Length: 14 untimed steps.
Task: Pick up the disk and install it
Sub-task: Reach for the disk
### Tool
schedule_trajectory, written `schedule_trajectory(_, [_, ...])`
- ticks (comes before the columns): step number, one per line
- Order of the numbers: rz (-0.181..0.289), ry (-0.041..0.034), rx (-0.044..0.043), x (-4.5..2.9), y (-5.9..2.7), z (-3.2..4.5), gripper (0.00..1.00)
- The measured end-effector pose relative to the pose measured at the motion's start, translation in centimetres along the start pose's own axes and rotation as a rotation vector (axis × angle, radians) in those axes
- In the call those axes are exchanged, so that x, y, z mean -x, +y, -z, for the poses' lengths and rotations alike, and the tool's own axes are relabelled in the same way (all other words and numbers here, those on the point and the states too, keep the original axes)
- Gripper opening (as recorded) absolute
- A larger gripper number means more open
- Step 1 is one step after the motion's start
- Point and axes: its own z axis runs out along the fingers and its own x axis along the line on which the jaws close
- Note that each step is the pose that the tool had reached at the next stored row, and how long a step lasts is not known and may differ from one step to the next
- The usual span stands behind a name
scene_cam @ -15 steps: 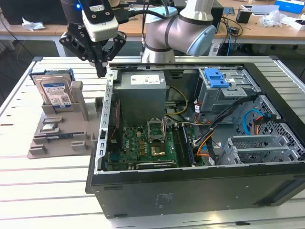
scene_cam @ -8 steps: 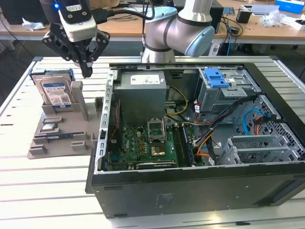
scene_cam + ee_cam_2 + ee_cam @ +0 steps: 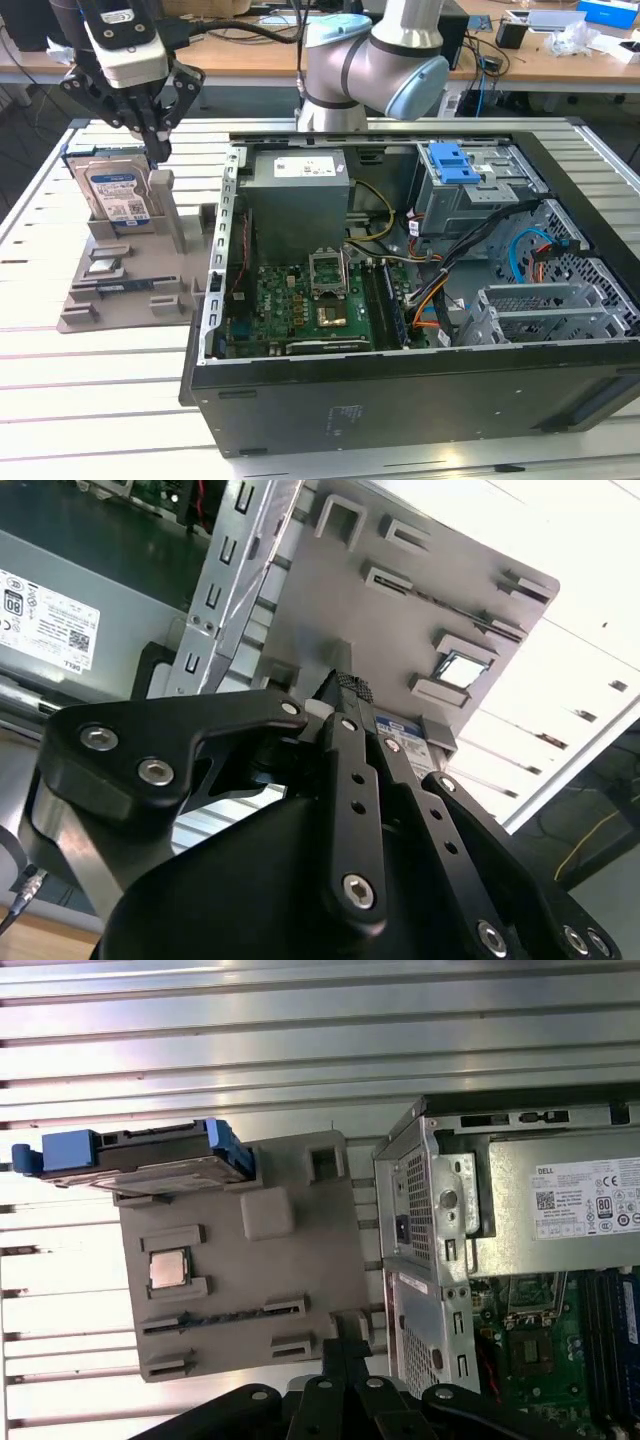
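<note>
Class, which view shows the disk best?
The exterior view: the disk stands upright in the grey stand, label facing the camera. The first wrist view shows it edge-on; the second wrist view, a sliver behind the gripper.

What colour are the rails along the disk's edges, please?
Blue; the rails on the disk show best in the first wrist view.

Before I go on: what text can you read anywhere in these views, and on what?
On the grey metal power supply box, a white sticker: "DELL" and "80", the fine print too small to quote.
On the flat silver-black disk in the grey plastic stand, a white-and-blue label: too small.
No other text.
</note>
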Motion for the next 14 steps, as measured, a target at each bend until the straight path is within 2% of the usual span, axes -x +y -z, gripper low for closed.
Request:
schedule_trajectory(5, [0.000, 0.0001, 0.0000, -1.28, -0.10, 0.02, 0.11])
schedule_trajectory(12, [0.000, 0.0001, 0.0000, -2.67, -0.20, 0.04, 0.11])
schedule_trajectory(14, [0.000, 0.0001, -0.0001, -3.31, -0.25, 0.06, 0.11])
